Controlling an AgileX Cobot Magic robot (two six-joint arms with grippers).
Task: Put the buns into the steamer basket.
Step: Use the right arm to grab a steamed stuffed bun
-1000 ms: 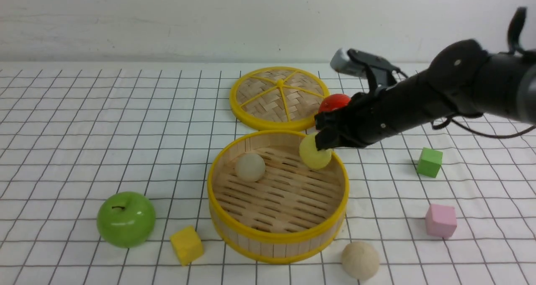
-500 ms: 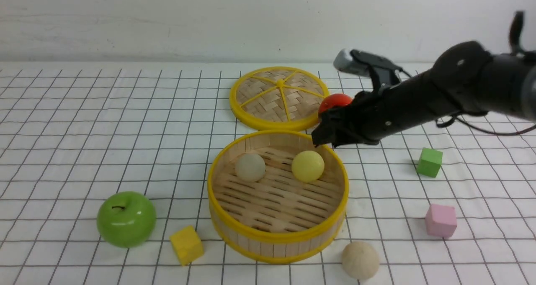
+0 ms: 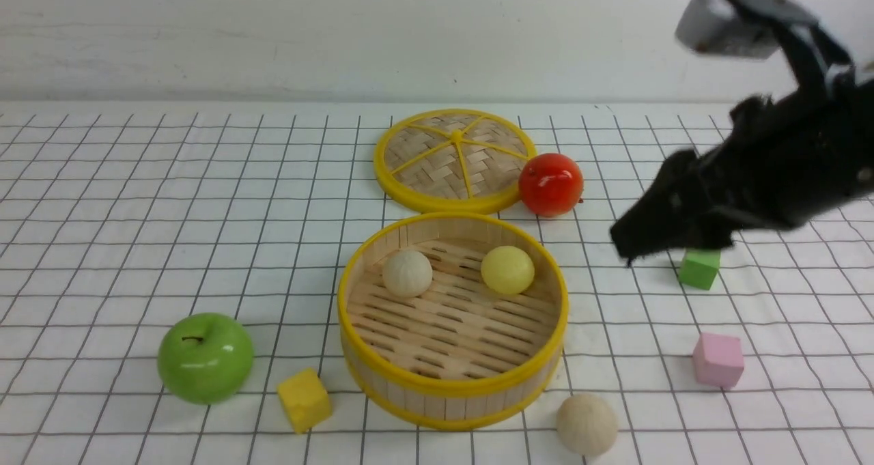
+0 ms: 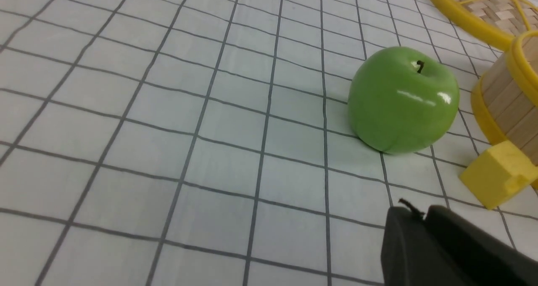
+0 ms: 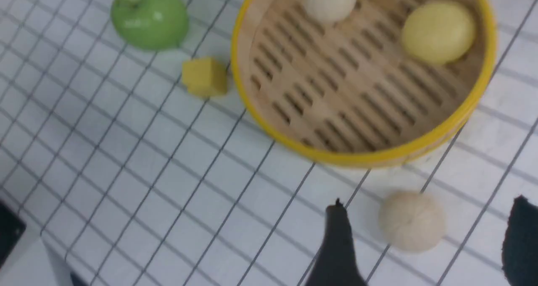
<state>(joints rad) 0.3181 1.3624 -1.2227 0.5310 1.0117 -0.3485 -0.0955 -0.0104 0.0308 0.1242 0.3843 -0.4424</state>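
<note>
On the gridded tabletop (image 3: pixel 136 199), two buns (image 3: pixel 407 272) sit in the steamer basket (image 3: pixel 450 390) at centre, the third bun (image 3: pixel 586 424) lies loose at lower centre, and my right gripper (image 5: pixel 427 206), jaws apart, may roll it away if closed off-centre.

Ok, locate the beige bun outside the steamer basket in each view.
Front view: beige bun on the table, near-right of the steamer basket.
Left wrist view: not in it.
Right wrist view: beige bun beside the basket's rim, framed by the open right pincer.
Shared landmark: yellow cube, in all three.
</note>
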